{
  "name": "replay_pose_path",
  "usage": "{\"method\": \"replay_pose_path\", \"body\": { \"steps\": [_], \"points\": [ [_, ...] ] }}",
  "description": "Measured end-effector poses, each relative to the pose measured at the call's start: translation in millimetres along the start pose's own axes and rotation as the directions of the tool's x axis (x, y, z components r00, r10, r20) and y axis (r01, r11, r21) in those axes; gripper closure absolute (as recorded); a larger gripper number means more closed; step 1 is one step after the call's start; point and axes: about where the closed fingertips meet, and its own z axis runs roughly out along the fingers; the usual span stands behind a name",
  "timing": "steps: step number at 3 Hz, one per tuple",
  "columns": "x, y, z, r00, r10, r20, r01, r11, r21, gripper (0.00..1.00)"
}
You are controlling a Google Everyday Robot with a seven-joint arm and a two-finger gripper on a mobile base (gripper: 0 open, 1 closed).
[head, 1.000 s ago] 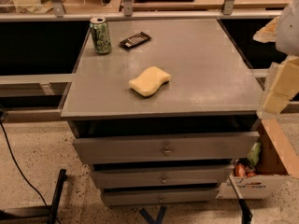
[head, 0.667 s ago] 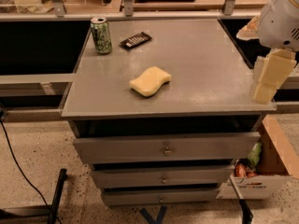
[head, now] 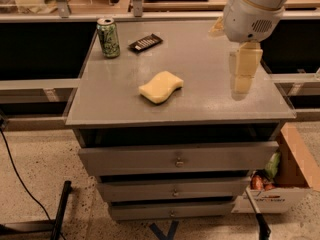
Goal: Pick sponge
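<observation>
The sponge (head: 161, 87) is a pale yellow foam pad with wavy sides. It lies flat on the grey cabinet top (head: 200, 59), near the middle and toward the front. My gripper (head: 242, 79) hangs from the white arm over the right part of the top, well to the right of the sponge and not touching it. Its pale yellow blocky fingers (head: 244, 64) point down and hold nothing.
A green drink can (head: 108, 38) stands at the back left of the top. A dark flat packet (head: 145, 42) lies beside it. Three drawers (head: 177, 159) sit below. A cardboard box (head: 280, 184) with items stands on the floor at right. A black cable (head: 20, 179) runs at left.
My arm and gripper have moved left, from beyond the right edge to over the right part of the cabinet top. The sponge, can and packet have not moved.
</observation>
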Motion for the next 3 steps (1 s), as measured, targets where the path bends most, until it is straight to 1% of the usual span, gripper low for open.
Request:
{"method": "replay_pose_path", "body": {
  "steps": [1, 2, 3],
  "points": [
    [-29, -22, 23, 0.994, -0.11, -0.008, 0.109, 0.9934, -0.034, 0.0],
    [-52, -35, 46, 0.98, -0.197, 0.004, 0.197, 0.9785, -0.06, 0.0],
    [-53, -50, 64, 0.972, -0.233, 0.03, 0.235, 0.97, -0.064, 0.0]
  ]
}}
